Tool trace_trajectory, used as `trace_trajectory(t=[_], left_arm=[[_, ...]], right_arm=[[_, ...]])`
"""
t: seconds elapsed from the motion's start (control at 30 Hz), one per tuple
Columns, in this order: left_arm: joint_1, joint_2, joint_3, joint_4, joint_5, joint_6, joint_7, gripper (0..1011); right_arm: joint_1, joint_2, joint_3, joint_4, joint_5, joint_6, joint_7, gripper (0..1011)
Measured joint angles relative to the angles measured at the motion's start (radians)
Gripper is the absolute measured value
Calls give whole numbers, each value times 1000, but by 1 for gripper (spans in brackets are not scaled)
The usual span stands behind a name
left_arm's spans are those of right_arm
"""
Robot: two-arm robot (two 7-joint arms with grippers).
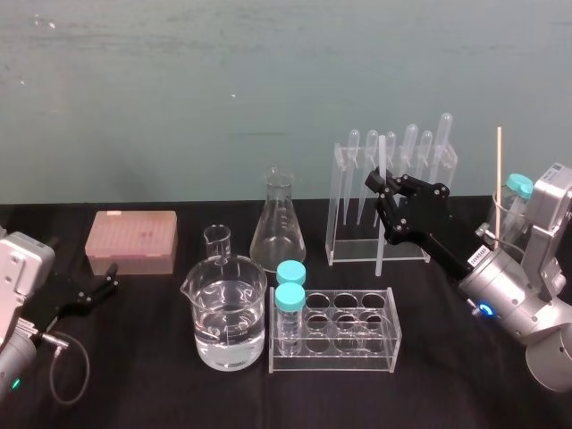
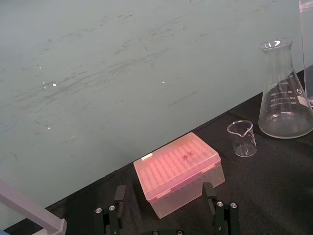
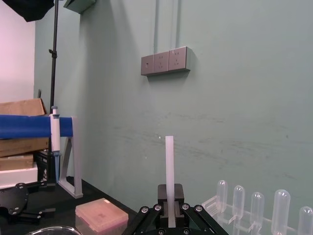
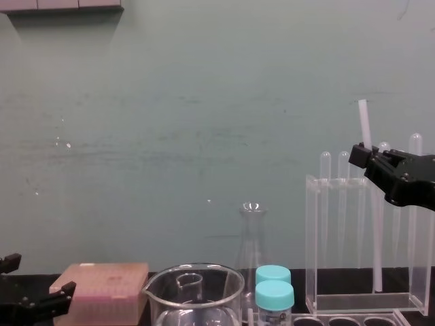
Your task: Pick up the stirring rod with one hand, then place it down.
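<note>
Seemingly light, stiff and slick, the stirring rod (image 1: 378, 248) stands pinched high by the right gripper (image 1: 381, 186), mostly below its jaws; the left gripper (image 1: 105, 284) is parked, fingers apart.

Translucent white rod (image 1: 382, 152), black right hand (image 1: 379, 183) and left hand (image 1: 109, 279), pink box (image 1: 132, 241), turquoise caps (image 1: 290, 271), black surface (image 1: 143, 375), pale green wall (image 1: 179, 89).

The right arm (image 1: 509, 299) reached in from the right side, raised above the tabletop (image 1: 465, 384). Its black right gripper (image 1: 382, 186) was held high, with the fingers (image 4: 361, 155) pinched on the upright stirring rod (image 1: 378, 246). The left arm (image 1: 20, 277) sat low at the left edge, its left gripper (image 1: 100, 288) near the tabletop with fingers spread apart.
</note>
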Motion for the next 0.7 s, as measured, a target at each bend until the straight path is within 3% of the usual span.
trace_trajectory(t=[0.7], left_arm=[[0, 0, 0, 0, 0, 0, 0, 1000]], right_arm=[[0, 0, 0, 0, 0, 0, 0, 67]])
